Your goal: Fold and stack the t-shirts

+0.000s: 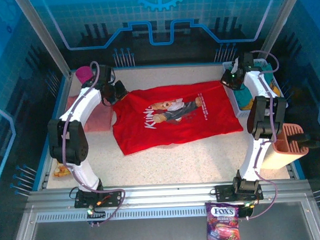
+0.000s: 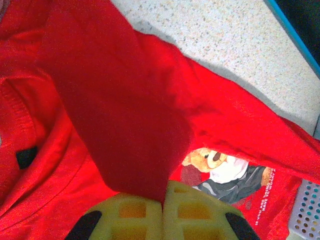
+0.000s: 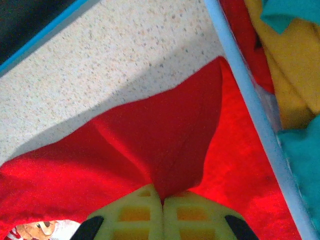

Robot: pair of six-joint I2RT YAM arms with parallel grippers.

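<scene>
Red tee (image 1: 176, 116) btwn pink tee (image 1: 98, 120) L, laundry basket (image 1: 234, 103) R.

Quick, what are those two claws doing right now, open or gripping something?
Left gripper: closed, pinching a fold of the red t-shirt.
Right gripper: closed, pinching the red t-shirt too.

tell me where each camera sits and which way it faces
top external: above and behind, looking down on the table and the red t-shirt; the left arm and right arm show, bases at bottom.
left wrist: on the left arm, looking along the left claw, shut on a fold by the shirt's collar; its fingers show.
right wrist: on the right arm, looking along the right claw, shut on the shirt's edge beside a basket; its fingers show.
shared: both wrist views catch the bear graphic.
</scene>
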